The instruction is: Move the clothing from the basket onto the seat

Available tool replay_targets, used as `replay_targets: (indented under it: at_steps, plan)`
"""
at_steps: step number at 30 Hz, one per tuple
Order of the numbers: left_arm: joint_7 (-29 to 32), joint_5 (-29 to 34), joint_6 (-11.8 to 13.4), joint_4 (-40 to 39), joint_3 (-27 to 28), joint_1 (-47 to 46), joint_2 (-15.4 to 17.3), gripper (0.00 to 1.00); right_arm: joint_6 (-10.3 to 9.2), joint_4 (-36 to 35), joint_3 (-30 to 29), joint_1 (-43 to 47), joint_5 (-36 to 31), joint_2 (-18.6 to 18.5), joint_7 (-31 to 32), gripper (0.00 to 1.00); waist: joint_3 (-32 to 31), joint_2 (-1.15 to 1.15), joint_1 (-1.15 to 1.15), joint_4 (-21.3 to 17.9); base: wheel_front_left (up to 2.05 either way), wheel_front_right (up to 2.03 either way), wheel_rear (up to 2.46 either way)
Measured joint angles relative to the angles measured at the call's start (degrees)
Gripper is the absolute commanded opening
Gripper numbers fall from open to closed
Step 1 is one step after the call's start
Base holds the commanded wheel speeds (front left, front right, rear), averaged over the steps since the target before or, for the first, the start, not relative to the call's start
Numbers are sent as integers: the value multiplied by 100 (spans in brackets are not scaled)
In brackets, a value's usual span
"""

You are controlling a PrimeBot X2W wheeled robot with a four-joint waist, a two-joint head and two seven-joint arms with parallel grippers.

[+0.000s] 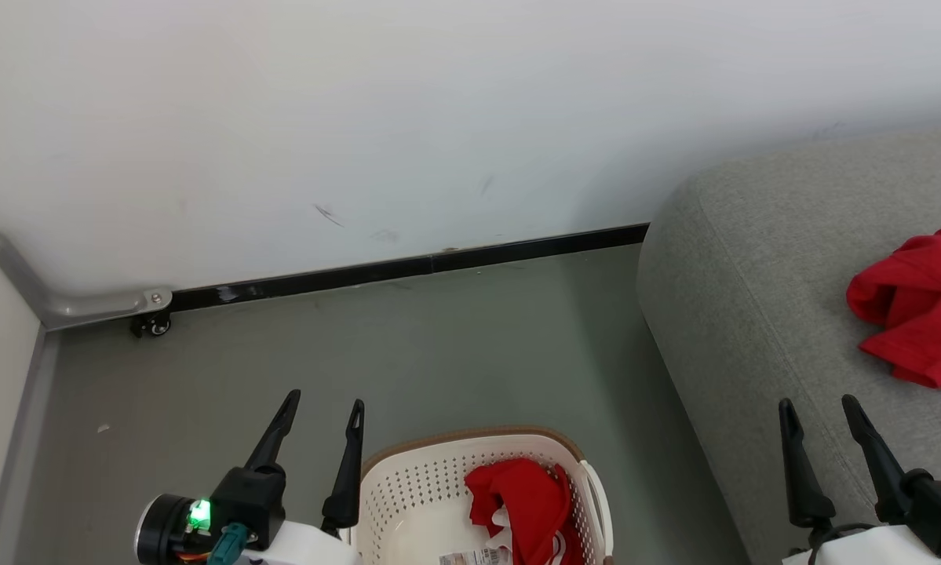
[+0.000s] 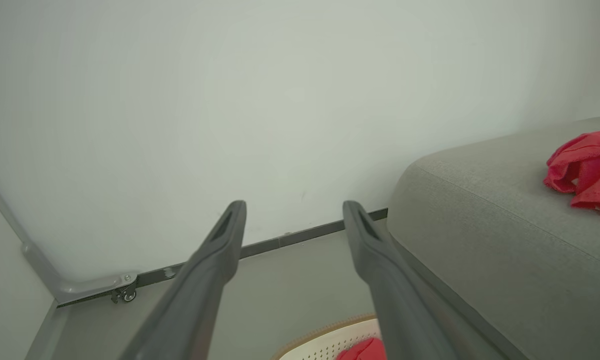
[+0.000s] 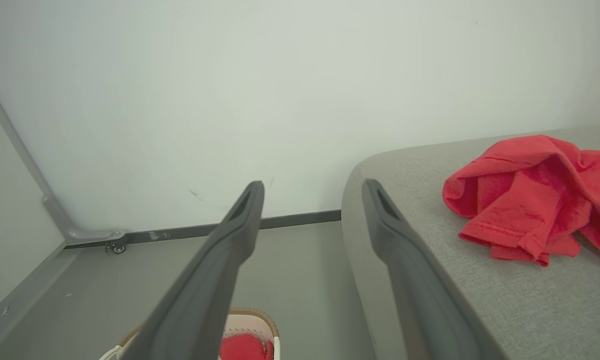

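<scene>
Basket (image 1: 407, 502) near half and red garment (image 1: 913, 306) right side, both off-frame.

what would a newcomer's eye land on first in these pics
The bright red crumpled fabric garment lying on the large light-grey upholstered sofa at the right catches the eye first. Next comes more red fabric clothing bunched inside the cream-white perforated plastic basket, which stands on the grey-green floor at the bottom centre of the head view, before a plain white wall.
</scene>
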Motion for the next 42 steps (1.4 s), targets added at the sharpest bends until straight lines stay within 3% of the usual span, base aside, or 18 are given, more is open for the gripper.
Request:
replay_targets:
  at_steps: [18, 42]
  plan:
    - [0, 63, -254, 180, -179, -254, -138, 100, 0, -222, 11, 112, 0, 11, 75, 100, 51, 0, 0, -551, 0, 0, 0]
    - [0, 214, -261, 266, -176, -271, -125, 100, 0, -399, 293, 120, -34, 11, 183, 100, 285, 0, 0, -1236, 0, 0, 0]
